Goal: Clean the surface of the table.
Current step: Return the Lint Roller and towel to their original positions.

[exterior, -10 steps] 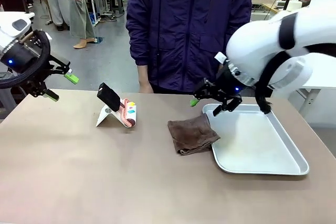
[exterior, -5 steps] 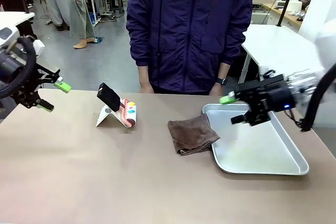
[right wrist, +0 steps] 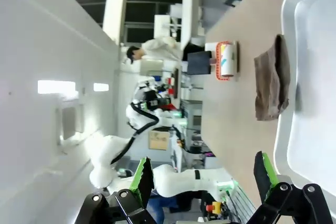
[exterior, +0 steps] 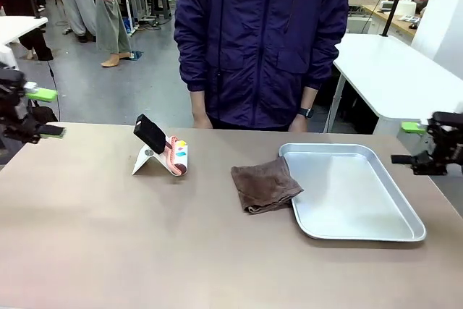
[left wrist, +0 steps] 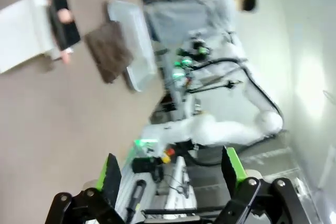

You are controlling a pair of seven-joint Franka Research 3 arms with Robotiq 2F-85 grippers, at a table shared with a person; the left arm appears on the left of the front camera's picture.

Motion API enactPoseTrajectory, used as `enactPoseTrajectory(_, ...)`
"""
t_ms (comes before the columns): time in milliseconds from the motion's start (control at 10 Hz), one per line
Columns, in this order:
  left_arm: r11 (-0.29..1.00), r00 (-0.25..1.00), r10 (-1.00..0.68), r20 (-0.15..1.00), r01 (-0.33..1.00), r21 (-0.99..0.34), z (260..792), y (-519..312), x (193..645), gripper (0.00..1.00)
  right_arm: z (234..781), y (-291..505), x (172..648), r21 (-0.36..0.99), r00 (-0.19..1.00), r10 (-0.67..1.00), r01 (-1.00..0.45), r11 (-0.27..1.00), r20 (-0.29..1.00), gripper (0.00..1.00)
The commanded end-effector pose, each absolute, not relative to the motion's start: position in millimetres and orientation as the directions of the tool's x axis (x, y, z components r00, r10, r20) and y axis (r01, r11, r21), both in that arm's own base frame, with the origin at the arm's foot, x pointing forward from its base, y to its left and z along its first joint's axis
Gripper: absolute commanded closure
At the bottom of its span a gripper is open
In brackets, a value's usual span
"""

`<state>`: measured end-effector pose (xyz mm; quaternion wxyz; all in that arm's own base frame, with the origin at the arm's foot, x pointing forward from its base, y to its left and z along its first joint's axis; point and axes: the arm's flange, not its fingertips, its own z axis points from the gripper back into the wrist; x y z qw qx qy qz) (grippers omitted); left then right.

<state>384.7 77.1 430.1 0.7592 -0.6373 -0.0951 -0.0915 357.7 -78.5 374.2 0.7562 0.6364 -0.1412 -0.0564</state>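
**Both arms drawing back to the desk's ends, cloth left by the tray**

The brownish desk stretches between me and the person in the dark jacket, who stands at its far edge with arms down. On it, a folded brown cloth lies with one edge touching the silver tray. Further left, a small white stand holds a dark phone, with a colourful roll-like item right against it.

The left gripper hangs beyond the desk's left end, its jaws spread and holding nothing. The right gripper sits off the tray's right edge, jaws also spread and empty.

Wiping looks finished, I'd say; the cloth is left by the tray and both arms are withdrawing. The risks in any further wiping look plain enough: a reach for the cloth could clip the tray's rim and shove it, since the two touch. A wide sweep leftward might topple the phone stand. And a loose pinch on soft fabric could drag only one fold.
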Motion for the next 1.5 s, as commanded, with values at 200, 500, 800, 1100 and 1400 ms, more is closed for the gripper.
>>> enactPoseTrajectory(200, 0.104, 0.976, -0.015, 0.215, 0.215, -0.971, 416, 99, 383, 0.0, 361, -94, 351, 0.985, 0.949, -0.283, -0.103, 0.138, 0.139, 0.0)
enactPoseTrajectory(500, 0.104, 0.976, -0.015, 0.215, 0.215, -0.971, 416, 99, 383, 0.0, 361, -94, 351, 0.985, 0.949, -0.283, -0.103, 0.138, 0.139, 0.0)
enactPoseTrajectory(800, 0.104, 0.976, -0.015, 0.215, 0.215, -0.971, 416, 99, 383, 0.0, 361, -94, 351, 0.985, 0.949, -0.283, -0.103, 0.138, 0.139, 0.0)
enactPoseTrajectory(1100, 0.104, 0.976, -0.015, 0.215, 0.215, -0.971, 416, 99, 383, 0.0, 361, -94, 351, 0.985, 0.949, -0.283, -0.103, 0.138, 0.139, 0.0)
enactPoseTrajectory(1400, 0.104, 0.976, -0.015, 0.215, 0.215, -0.971, 416, 99, 383, 0.0, 361, -94, 351, 0.985, 0.949, -0.283, -0.103, 0.138, 0.139, 0.0)
